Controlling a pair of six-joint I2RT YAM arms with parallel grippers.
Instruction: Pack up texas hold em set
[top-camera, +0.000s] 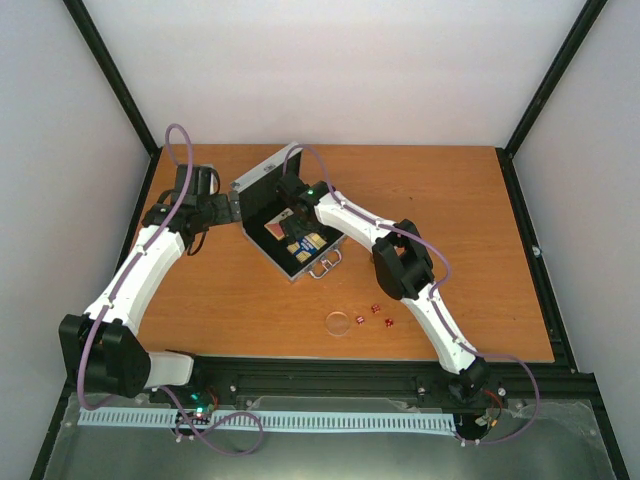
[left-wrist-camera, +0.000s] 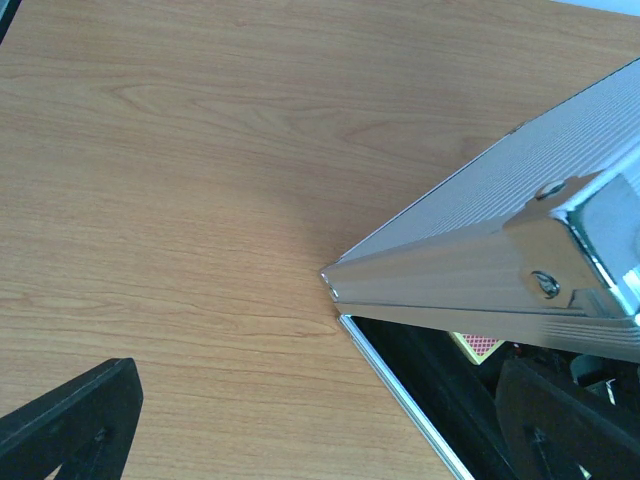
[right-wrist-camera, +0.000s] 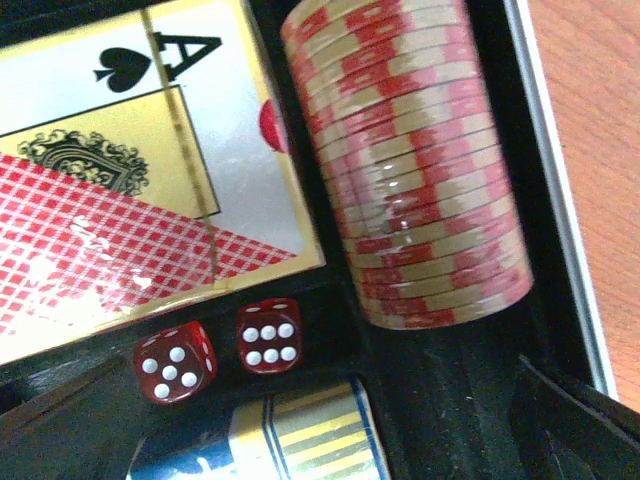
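Three dice (top-camera: 376, 308) and the clear disc (top-camera: 338, 322) are seen just nearward of the open case (top-camera: 275, 252) (right arm (top-camera: 420, 290) nearer). The right gripper (right-wrist-camera: 320, 430), inside it, and left gripper (left-wrist-camera: 320, 420), at its lid (left-wrist-camera: 500, 200), are spread.

the top view looks down from above the near edge over the whole desk (top-camera: 250, 300). both wrist views sit close at the case (top-camera: 258, 182): left outside its lid corner, right looking inside.

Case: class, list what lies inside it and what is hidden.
Inside: a red-backed deck, a red-and-tan chip stack, two red dice, a blue-yellow deck. The right arm hides the rest.
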